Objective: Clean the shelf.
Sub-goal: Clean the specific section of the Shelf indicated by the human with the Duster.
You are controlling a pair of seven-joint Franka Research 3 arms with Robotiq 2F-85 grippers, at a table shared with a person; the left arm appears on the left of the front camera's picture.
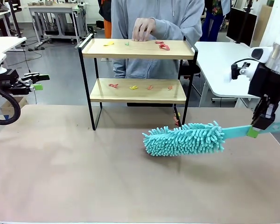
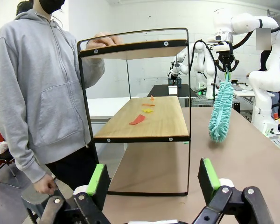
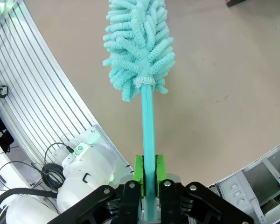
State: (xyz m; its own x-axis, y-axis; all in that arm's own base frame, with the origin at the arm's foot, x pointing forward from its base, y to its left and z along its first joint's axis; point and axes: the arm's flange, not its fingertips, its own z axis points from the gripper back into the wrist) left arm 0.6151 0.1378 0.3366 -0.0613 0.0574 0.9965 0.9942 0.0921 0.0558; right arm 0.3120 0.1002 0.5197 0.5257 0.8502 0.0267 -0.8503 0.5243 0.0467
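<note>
at the far middle of the brown counter (image 1: 60, 163), the small two-tier shelf of light wooden boards in a thin black metal frame (image 1: 140, 48) (image 2: 163, 126) is stood upright on its four legs, just before a person. it is judged light and stiff, yet easily slid or tipped, since the frame is thin and nothing is seen to anchor it. a person's hand (image 1: 142, 29) is rested at the rear of the top board, which may steady it. the boards look smooth and hard, so the small red, orange, yellow and green scraps (image 1: 162, 45) scattered on both tiers should be swept off with little force. the shelf itself need not be grasped; the work is better done with the teal fluffy microfibre duster (image 1: 184, 139) (image 2: 221, 112) (image 3: 139, 42), soft at the head and stiff along its flat handle. that handle is pinched near its end by the right tool (image 1: 259, 128) (image 3: 148, 175), the head lying low before the shelf's right legs; whether it touches the counter cannot be told. the left tool (image 1: 37, 82) (image 2: 151, 179) is spread wide and empty, well apart at the shelf's left.
</note>
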